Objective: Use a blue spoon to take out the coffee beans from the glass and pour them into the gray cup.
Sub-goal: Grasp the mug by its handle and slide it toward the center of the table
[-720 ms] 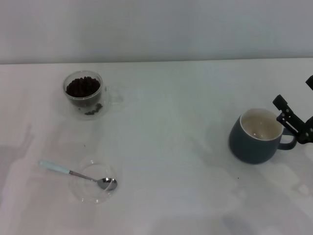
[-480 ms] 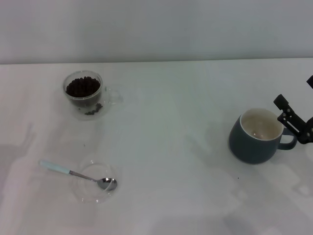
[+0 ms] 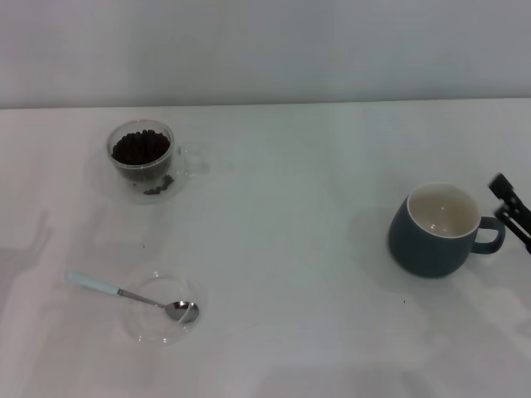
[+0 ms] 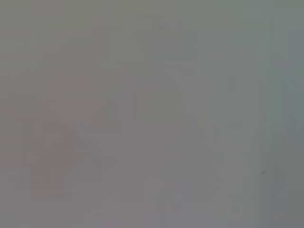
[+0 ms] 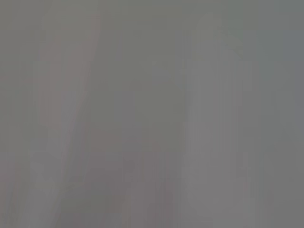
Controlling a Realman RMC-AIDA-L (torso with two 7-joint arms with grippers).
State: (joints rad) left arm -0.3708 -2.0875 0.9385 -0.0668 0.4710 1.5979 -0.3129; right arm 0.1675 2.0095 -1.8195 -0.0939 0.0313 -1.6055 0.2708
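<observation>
The glass [image 3: 145,162] stands at the back left of the white table, filled with dark coffee beans [image 3: 140,148]. The blue spoon [image 3: 124,293] lies near the front left, its silver bowl resting in a flat clear dish [image 3: 153,330] and its pale handle pointing left. The gray cup [image 3: 436,232] stands at the right with its cream inside bare and its handle toward the right. My right gripper [image 3: 508,203] shows at the right edge, just beyond the cup's handle, open and holding nothing. My left gripper is out of view. Both wrist views show only flat grey.
The white table [image 3: 282,249] runs back to a pale wall. A tiny dark speck [image 3: 405,301] lies in front of the cup and another [image 3: 143,245] between the glass and the dish.
My right gripper has drawn back to the right, away from the cup's handle, toward the edge of the view. The cup, glass and spoon have not moved.
</observation>
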